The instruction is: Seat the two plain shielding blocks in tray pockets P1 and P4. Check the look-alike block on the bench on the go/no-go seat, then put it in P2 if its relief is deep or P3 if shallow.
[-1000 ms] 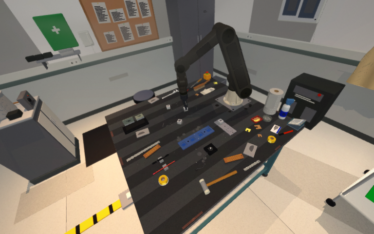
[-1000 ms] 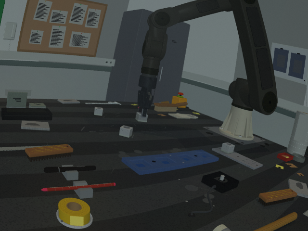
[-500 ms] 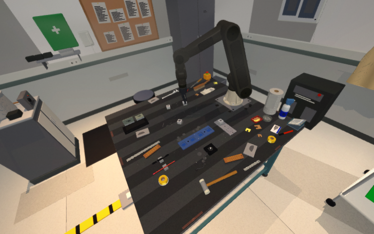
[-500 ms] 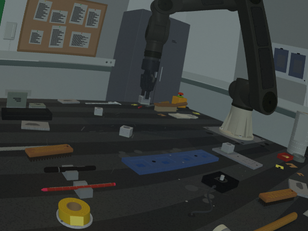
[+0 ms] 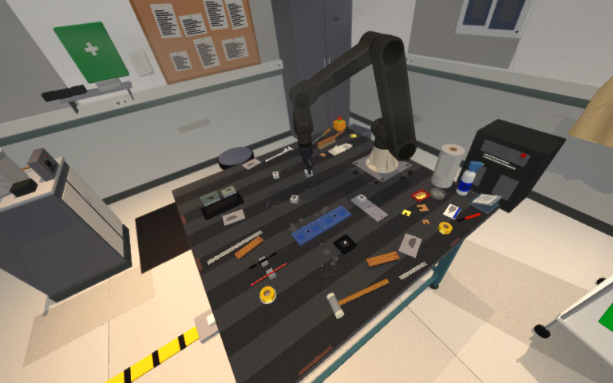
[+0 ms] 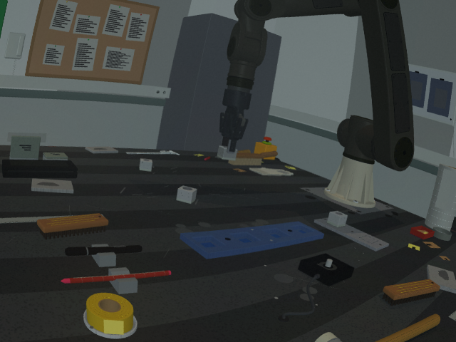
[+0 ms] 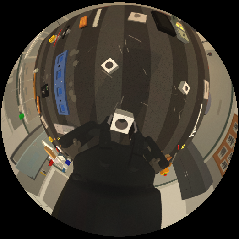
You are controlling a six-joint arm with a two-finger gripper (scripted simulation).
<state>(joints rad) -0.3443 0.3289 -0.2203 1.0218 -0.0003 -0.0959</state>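
Observation:
At the far side of the bench my gripper is closed around a white block with a round relief, held just above the dark surface. Two more white blocks with round reliefs sit apart on the bench, one mid-bench and one farther left. A fourth white block rests on a grey plate. The blue tray with its row of pockets lies mid-bench. The black go/no-go seat with a white pin lies in front of it.
A wooden brush and an orange button box lie just behind the gripper. The arm's base stands to the right. Brushes, a yellow tape roll, a red pencil and a hammer lie toward the near edge.

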